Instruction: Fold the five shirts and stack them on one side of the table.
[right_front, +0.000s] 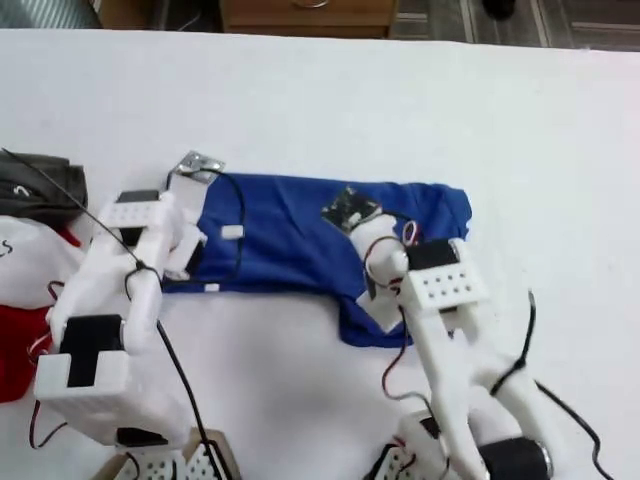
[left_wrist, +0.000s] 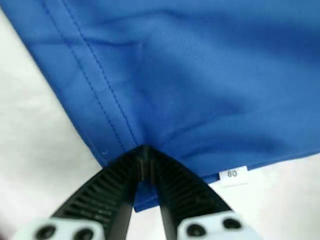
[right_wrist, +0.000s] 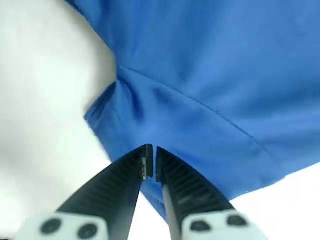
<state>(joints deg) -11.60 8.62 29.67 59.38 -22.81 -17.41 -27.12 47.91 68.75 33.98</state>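
Observation:
A blue shirt (right_front: 300, 240) lies spread across the middle of the white table (right_front: 400, 110), partly folded into a long band with a sleeve sticking out toward the front. My left gripper (right_front: 195, 262) sits at the shirt's left end. In the left wrist view it (left_wrist: 144, 156) is shut on the stitched hem of the blue fabric (left_wrist: 200, 75), close to a small white size label (left_wrist: 231, 174). My right gripper (right_front: 372, 290) is at the sleeve near the front right. There it (right_wrist: 150, 161) is nearly shut just over the blue cloth (right_wrist: 210, 75).
At the table's left edge lie a dark grey shirt (right_front: 35, 185), a white shirt (right_front: 25, 260) and a red shirt (right_front: 15, 345). Bare white table stretches behind and to the right of the blue shirt. Wooden furniture (right_front: 305, 15) stands beyond the far edge.

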